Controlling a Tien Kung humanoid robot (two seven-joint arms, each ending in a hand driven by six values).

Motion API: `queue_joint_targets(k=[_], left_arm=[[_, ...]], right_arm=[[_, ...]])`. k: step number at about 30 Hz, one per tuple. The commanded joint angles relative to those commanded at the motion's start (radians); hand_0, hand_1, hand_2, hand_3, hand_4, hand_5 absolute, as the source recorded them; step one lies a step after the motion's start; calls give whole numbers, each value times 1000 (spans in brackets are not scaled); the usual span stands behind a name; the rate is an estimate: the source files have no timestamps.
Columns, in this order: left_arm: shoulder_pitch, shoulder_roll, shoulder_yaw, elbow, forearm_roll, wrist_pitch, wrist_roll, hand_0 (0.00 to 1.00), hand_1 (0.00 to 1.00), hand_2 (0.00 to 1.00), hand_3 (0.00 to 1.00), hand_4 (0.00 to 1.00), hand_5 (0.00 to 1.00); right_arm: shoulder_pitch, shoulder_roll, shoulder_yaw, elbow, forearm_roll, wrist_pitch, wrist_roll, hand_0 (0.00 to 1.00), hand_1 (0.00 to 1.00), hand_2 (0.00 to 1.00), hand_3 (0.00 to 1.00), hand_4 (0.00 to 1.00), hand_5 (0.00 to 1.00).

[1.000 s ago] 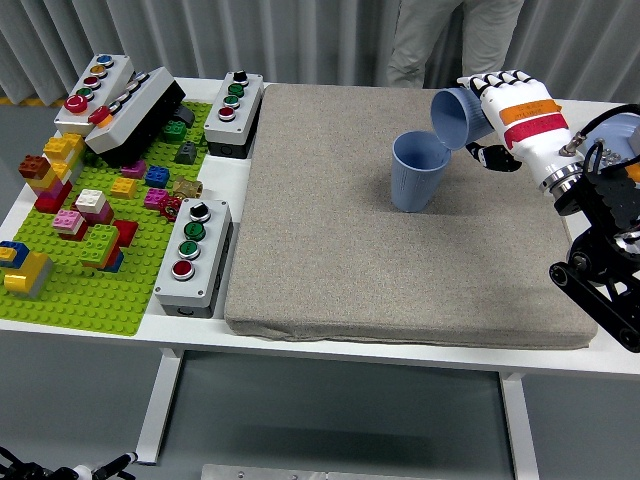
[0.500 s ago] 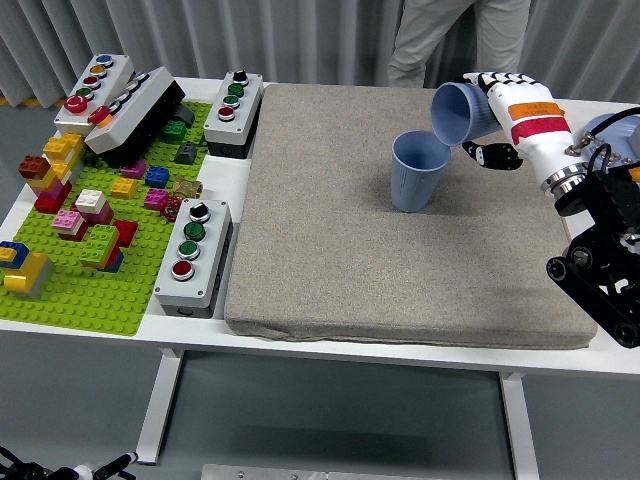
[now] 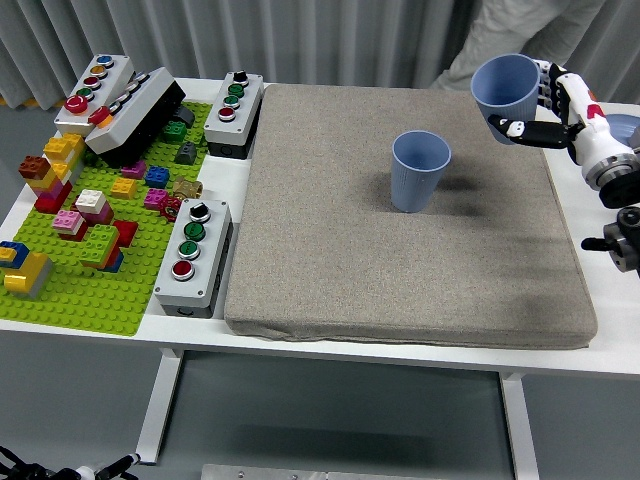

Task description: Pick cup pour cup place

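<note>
Grey mat (image 3: 400,270) on white surface; blue cup (image 3: 419,171) upright on mat. Right hand (image 3: 545,105) grips second blue cup (image 3: 507,88), raised, upright, at far right.

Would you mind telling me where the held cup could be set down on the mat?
The grey mat is bare left, right and in front of the standing cup. The green brick plate and button boxes are crowded.

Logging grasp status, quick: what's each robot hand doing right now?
Left robot hand: only partly in view.
Right robot hand: closed on the raised blue cup, right of the standing cup.
</note>
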State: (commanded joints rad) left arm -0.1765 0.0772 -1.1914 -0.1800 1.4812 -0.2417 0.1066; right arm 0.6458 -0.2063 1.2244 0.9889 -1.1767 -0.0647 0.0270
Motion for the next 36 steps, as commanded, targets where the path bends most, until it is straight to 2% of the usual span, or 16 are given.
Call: queue_joint_targets(k=[13, 15, 25, 36], left_arm=[[6, -2, 7, 0, 3, -3, 0, 842, 846, 875, 779, 590, 998], [6, -2, 8, 0, 3, -3, 0, 842, 846, 875, 779, 589, 998], [4, -3, 11, 0, 4, -3, -1, 841, 846, 875, 779, 589, 998], [0, -3, 12, 0, 2, -3, -1, 842, 846, 875, 778, 588, 998]], right_arm=[[-98, 49, 6, -12, 539, -25, 67, 788, 665, 542, 568, 696, 92], [-104, 54, 0, -12, 582, -33, 74, 788, 668, 542, 568, 701, 90], [-150, 67, -71, -40, 520, -77, 126, 788, 668, 542, 569, 698, 93], [-148, 65, -98, -48, 468, -113, 145, 787, 668, 542, 569, 697, 91]])
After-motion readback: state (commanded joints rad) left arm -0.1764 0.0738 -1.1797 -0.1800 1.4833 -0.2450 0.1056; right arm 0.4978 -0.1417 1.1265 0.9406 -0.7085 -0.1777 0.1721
